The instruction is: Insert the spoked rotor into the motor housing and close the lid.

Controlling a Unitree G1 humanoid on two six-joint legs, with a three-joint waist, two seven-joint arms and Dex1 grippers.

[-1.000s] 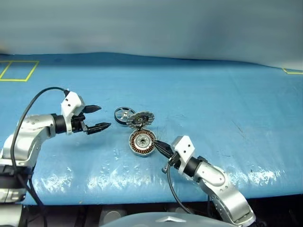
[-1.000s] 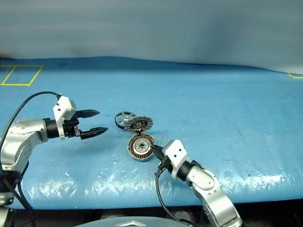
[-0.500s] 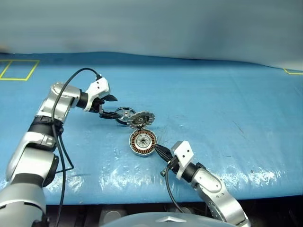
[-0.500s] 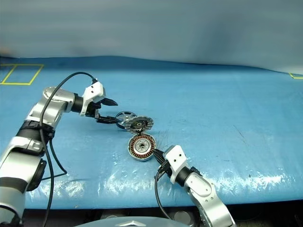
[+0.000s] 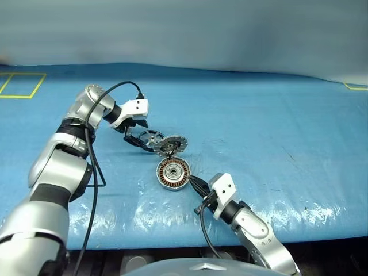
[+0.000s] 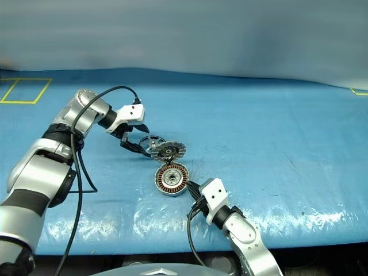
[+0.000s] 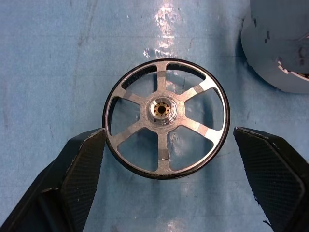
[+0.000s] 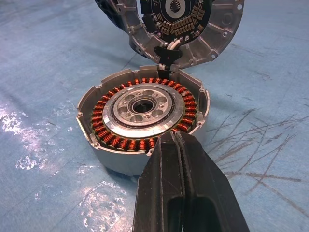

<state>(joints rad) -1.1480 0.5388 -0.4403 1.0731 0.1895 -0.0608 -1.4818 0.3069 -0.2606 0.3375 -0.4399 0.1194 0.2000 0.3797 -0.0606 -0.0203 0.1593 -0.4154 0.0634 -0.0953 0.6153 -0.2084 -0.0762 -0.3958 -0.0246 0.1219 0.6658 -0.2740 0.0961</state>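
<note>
On the blue tabletop (image 5: 259, 126), from the head camera, the left end effector (image 5: 137, 137) points down over the spoked rotor (image 5: 150, 138), its two black fingers spread wide on either side of the wheel's near edge. Just beside the rotor, to its right, the lid (image 5: 171, 145) stands tilted up on its hinge, and right in front of that sits the motor housing (image 5: 173, 173), open face up, copper windings showing. The right end effector (image 5: 192, 182) comes in low, fingers pressed together, tip right at the housing's near-right rim.

Over to the left wrist camera: the spoked rotor (image 7: 165, 118) lies flat between the two fingers (image 7: 82, 166), black rim, silver spokes, brass-toned hub. One finger looks to be at the rim, though contact is hard to confirm; the other is just short of it. Nothing is gripped.

Now the right wrist camera: the closed fingers (image 8: 186, 193) reach up to the housing (image 8: 145, 118) wall at its near side. Behind it the lid (image 8: 183, 24) leans open, dark inner face with its segmented ring turned this way.
</note>
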